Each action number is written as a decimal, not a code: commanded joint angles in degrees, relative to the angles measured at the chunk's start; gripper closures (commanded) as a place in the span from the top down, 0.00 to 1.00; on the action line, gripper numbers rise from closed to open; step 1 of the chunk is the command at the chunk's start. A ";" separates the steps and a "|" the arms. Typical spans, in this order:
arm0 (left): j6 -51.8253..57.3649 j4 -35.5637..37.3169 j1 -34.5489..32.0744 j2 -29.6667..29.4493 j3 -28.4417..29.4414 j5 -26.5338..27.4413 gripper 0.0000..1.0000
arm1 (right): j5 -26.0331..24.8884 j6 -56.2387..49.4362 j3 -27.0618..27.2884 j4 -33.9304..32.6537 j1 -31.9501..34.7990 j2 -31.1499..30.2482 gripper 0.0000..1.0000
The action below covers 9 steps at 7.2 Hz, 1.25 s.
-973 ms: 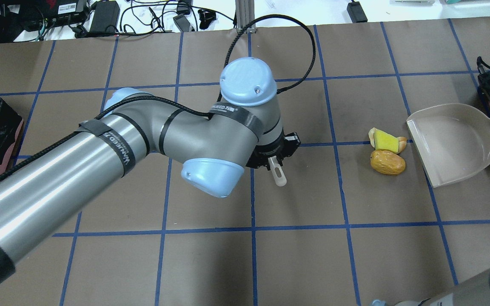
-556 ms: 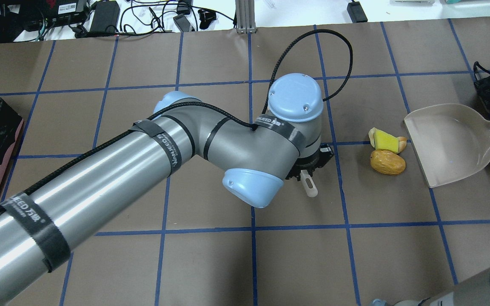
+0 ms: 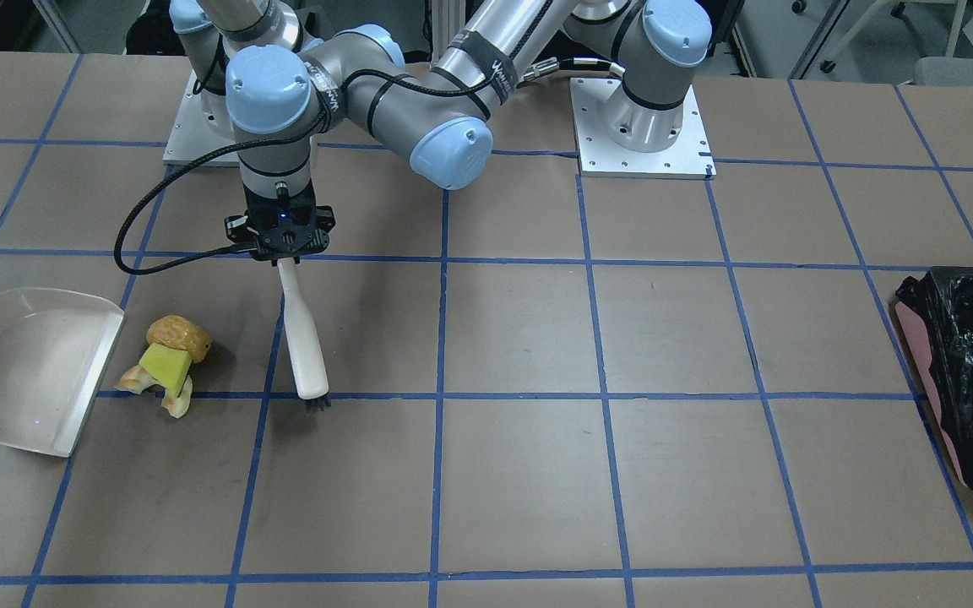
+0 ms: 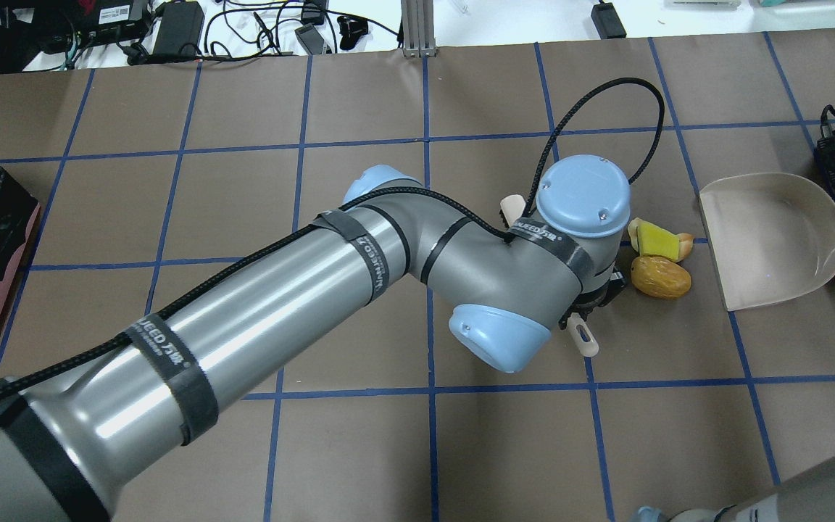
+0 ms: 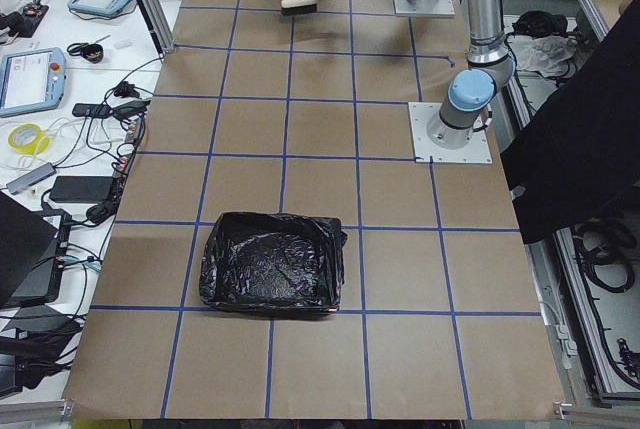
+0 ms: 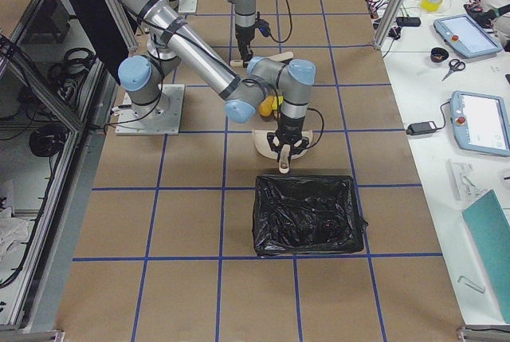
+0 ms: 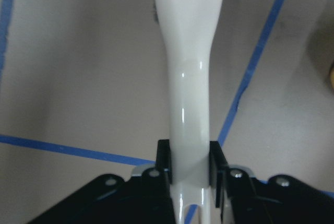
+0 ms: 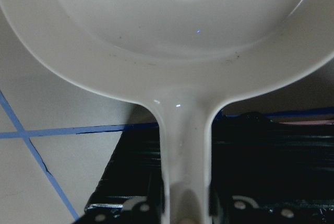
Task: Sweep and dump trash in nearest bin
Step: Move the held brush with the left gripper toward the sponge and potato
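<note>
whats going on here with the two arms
A two-arm robot is partway through sweeping food scraps into a dustpan. The left tool grips a white brush, its bristle end lowered beside the scraps on the side away from the pan. The right tool holds the dustpan by its handle, open edge facing the scraps. The pan is empty, so nothing has gone into the bin next to it yet.

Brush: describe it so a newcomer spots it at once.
On the gridded table, find the left gripper. The brush is clamped in it, beside the trash. Slim white handle, dark bristles; the neighbouring dustpan is a wide scoop.
</note>
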 commanded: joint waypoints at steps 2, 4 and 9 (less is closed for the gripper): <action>-1.43 0.02 -2.98 -5.01 4.56 0.04 0.00 | 0.16 -0.21 0.13 0.11 0.02 0.03 0.00; 0.08 -0.07 -2.98 -8.08 9.54 0.04 0.00 | 0.77 -1.52 0.13 0.46 0.02 0.03 0.00; -7.12 -0.07 -5.18 -12.92 15.09 -2.33 0.00 | 1.30 -5.75 0.04 0.03 0.11 0.20 0.00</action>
